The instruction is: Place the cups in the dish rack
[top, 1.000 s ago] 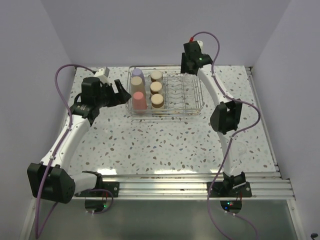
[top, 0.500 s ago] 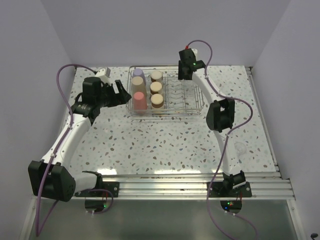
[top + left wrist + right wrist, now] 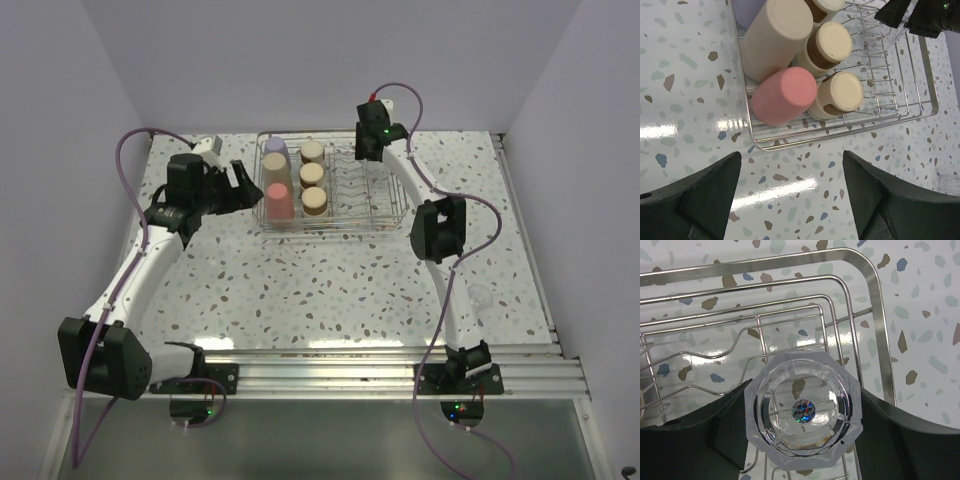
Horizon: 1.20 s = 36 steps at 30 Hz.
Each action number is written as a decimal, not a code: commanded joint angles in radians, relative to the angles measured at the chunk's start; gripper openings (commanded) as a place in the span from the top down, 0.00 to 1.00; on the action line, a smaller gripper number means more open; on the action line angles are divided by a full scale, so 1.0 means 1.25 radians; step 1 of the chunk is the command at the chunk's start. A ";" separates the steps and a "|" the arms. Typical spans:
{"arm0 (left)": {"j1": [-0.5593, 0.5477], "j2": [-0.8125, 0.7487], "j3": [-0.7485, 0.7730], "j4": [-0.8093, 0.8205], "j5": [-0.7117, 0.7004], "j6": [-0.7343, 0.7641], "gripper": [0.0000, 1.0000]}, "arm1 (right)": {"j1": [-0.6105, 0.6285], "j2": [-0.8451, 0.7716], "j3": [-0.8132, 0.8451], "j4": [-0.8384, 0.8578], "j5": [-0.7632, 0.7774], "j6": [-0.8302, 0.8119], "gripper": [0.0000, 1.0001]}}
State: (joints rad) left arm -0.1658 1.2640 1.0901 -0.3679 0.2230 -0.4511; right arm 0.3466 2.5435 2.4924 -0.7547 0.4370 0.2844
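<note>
The dish rack [image 3: 335,228] stands at the back of the table. In its left part several cups stand upside down: a lavender one [image 3: 275,147], a tan one [image 3: 274,163], a red one [image 3: 279,201] and three with cream bottoms [image 3: 313,174]. My left gripper [image 3: 240,185] hovers open just left of the rack, nothing between its fingers [image 3: 792,160]. My right gripper [image 3: 372,150] is opening around the clear cup [image 3: 802,410], which is bottom-up over the rack's wires [image 3: 875,315] near a corner. The left wrist view shows the red cup [image 3: 785,95] and tan cup [image 3: 777,37] inside the rim [image 3: 840,137].
The rack's right half holds only divider prongs [image 3: 365,185]. Speckled tabletop [image 3: 330,290] stretches in front of the rack. Walls close in at the left, back and right, and the arm bases sit on a rail [image 3: 330,375] at the near edge.
My right arm has swung a little left and lower with the clear cup, ending over the rack's far right part. My left arm has barely shifted.
</note>
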 commanded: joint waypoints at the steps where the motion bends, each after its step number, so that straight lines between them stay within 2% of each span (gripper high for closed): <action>1: 0.000 0.004 0.032 0.010 0.001 0.021 0.15 | -0.001 -0.007 0.025 0.029 0.032 -0.020 0.30; 4: 0.000 0.005 0.037 0.011 0.004 0.021 0.15 | -0.001 -0.015 0.024 0.027 0.033 -0.019 0.15; 6: 0.000 0.007 0.039 0.010 0.008 0.021 0.15 | -0.001 -0.026 0.024 0.026 0.033 -0.019 0.11; 7: 0.000 0.007 0.040 0.010 0.008 0.021 0.15 | -0.001 -0.030 0.024 0.026 0.032 -0.020 0.04; 8: 0.000 0.006 0.040 0.008 0.009 0.021 0.15 | -0.001 -0.038 0.024 0.025 0.035 -0.024 0.02; 20: 0.000 -0.001 0.050 0.011 0.020 0.017 0.16 | 0.000 -0.157 0.013 0.053 0.027 -0.031 0.02; 26: 0.000 -0.002 0.056 0.008 0.022 0.020 0.16 | 0.000 -0.278 -0.007 0.054 0.028 -0.043 0.02; 30: -0.008 -0.002 0.051 0.013 0.029 0.023 0.16 | -0.002 -0.464 -0.172 0.061 0.060 -0.030 0.02; 31: -0.015 -0.001 0.051 0.023 0.029 0.026 0.16 | -0.002 -0.547 -0.270 0.063 0.064 -0.021 0.02; 33: -0.040 0.004 0.052 0.038 0.027 0.026 0.17 | -0.002 -0.638 -0.370 0.035 0.082 0.020 0.02; 34: -0.051 0.007 0.054 0.060 0.031 0.022 0.17 | -0.002 -0.680 -0.470 0.019 0.084 0.040 0.02; 36: -0.099 0.034 0.082 0.079 0.060 0.020 0.17 | -0.002 -0.818 -0.570 -0.044 0.103 0.099 0.02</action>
State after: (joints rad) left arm -0.2173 1.2774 1.1255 -0.3515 0.2432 -0.4492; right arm 0.3466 1.6764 1.9209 -0.7128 0.5022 0.3031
